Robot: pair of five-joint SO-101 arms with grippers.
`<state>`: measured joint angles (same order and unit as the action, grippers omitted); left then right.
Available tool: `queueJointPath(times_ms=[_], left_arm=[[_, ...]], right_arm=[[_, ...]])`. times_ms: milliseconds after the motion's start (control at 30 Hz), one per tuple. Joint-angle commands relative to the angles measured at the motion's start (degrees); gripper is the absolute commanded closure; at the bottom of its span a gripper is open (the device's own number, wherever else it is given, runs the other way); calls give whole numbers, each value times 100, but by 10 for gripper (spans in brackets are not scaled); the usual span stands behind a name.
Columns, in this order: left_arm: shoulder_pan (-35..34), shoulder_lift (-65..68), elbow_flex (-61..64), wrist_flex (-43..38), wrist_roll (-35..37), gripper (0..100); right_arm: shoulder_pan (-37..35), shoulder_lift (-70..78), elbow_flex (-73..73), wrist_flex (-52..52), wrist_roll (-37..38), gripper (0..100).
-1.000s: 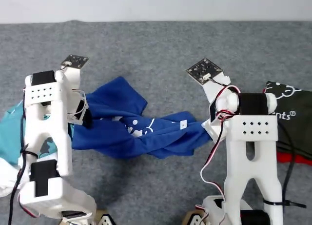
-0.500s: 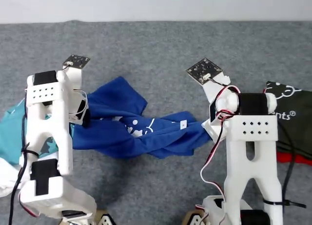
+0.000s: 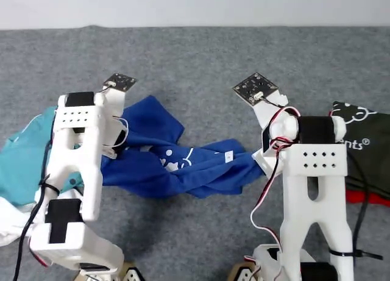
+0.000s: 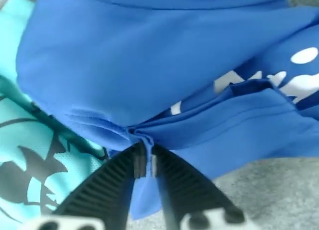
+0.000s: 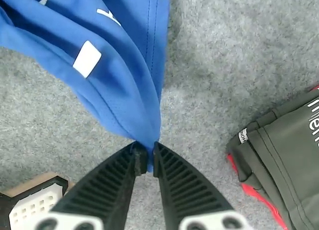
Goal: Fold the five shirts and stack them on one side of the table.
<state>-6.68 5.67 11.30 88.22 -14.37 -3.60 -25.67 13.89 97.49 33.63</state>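
- Blue shirt (image 3: 177, 162) lies in the middle of the table (image 3: 201, 67), bunched and twisted into a thick band. Its long axis runs L–R, w/ one flap fanning out toward the far side.
- Left gripper (image 4: 143, 154): jaws pinched together on a gathered fold at the shirt's left end, w/ the fabric pleating right at the tips.
- Right gripper (image 5: 147, 152): jaws closed on the shirt's right-end corner, w/ the hem seam running straight into the pinch.
- So we have both ends clamped, and the shirt's middle rests on the table as far as we can tell.
- Key relation: the shirt's length lines up w/ the line btwn the two grippers. We judge a pull apart along L–R would take out the twist; a pull toward near or far wouldn't.
- Teal shirt (image 3: 24, 159) sits just left of the blue one, partly under its left end. We risk dragging it along if the left end moves.
- White garment (image 3: 9, 223) lies at the near left edge, unfolded.
- Dark shirt (image 3: 365, 153) lies folded at the right edge on top of a red shirt (image 3: 365, 199), which reads as the stack. The right gripper is the nearer one to it.
- Progress est.: two look folded, the blue one is in hand but not yet flat, and teal + white are to go.
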Motion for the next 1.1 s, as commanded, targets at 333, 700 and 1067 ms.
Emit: queueJointPath(times_ms=[333,700,1067], left_arm=[[9,-79,-40,-35,18,991],[-229,-88,-48,-352,167,863],[-492,-26,-13,-571,167,855]], right_arm=[[4,-163,-70,-40,-44,987],[4,-163,-70,-48,-35,987],[4,-163,-70,-48,-35,988]])
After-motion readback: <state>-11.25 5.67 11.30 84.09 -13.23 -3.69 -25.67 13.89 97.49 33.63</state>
